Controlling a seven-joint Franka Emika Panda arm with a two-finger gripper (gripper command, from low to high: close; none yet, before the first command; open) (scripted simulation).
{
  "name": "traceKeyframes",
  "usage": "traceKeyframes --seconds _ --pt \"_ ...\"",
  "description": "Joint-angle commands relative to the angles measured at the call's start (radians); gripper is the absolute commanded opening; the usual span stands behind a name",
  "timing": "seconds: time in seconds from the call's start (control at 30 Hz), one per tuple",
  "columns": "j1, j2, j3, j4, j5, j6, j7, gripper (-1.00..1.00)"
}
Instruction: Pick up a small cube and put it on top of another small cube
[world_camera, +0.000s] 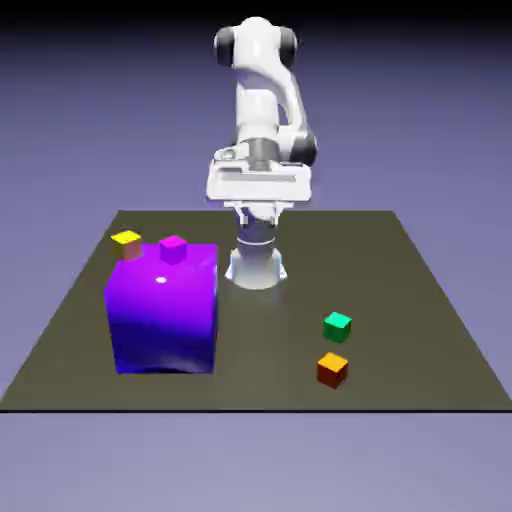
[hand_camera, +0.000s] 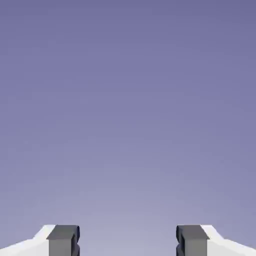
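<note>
Claw (hand_camera: 127, 242) wide open, empty, raised well above desk (world_camera: 420, 300); green cube (world_camera: 337, 326) far below, yellow-topped cube (world_camera: 126, 242) apart

A rendered simulation scene, not a real room, is shown by the flat dark table (world_camera: 420, 330), the featureless blue-violet backdrop (world_camera: 420, 100), the plainly shaded coloured blocks such as the big purple block (world_camera: 163, 310), and the white arm (world_camera: 262, 110).

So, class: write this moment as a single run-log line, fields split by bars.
pincer open, empty, aimed at backdrop | green cube on table, untouched | yellow cube on purple block | stacking not begun
</note>
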Motion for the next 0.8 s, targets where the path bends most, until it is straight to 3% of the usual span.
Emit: traceKeyframes --seconds 0.0,0.63,0.77 --pt "-0.009 0.036 0.025 0.01 0.026 -0.032 0.027 0.0" --pt "-0.182 0.725 0.505 0.197 0.522 -0.634 0.53 0.0" --pt "-0.162 0.805 0.507 0.197 0.535 -0.564 0.526 0.0"
